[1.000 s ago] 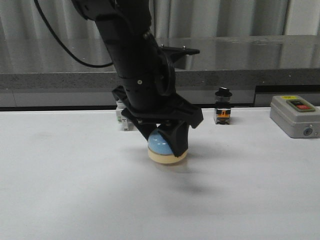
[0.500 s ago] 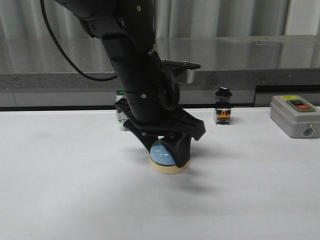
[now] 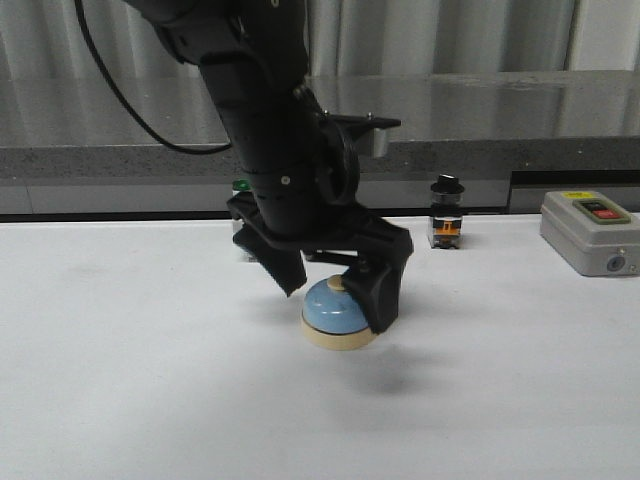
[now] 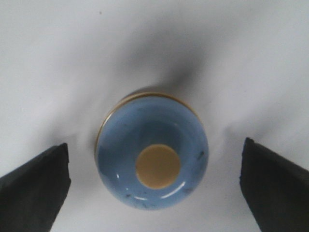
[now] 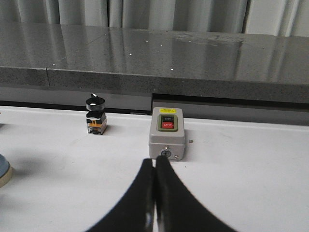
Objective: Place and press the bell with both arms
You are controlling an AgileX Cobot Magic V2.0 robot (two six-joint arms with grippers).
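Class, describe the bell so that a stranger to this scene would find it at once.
Start at the big black left arm over the white table. The bell sits directly beneath its open left gripper. Unlike the grey box and the black-knobbed switch behind, it is a light-blue dome on a cream base.

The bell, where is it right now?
In the front view the bell sits on the white table near centre, between the left gripper's open fingers.

You see the bell (image 5: 4, 170) only as a sliver cut by the right wrist view's edge. The left arm (image 3: 275, 150) hides most of the green-capped switch (image 3: 241, 185) behind it, and the label on the grey box (image 3: 588, 232) is too small to read.
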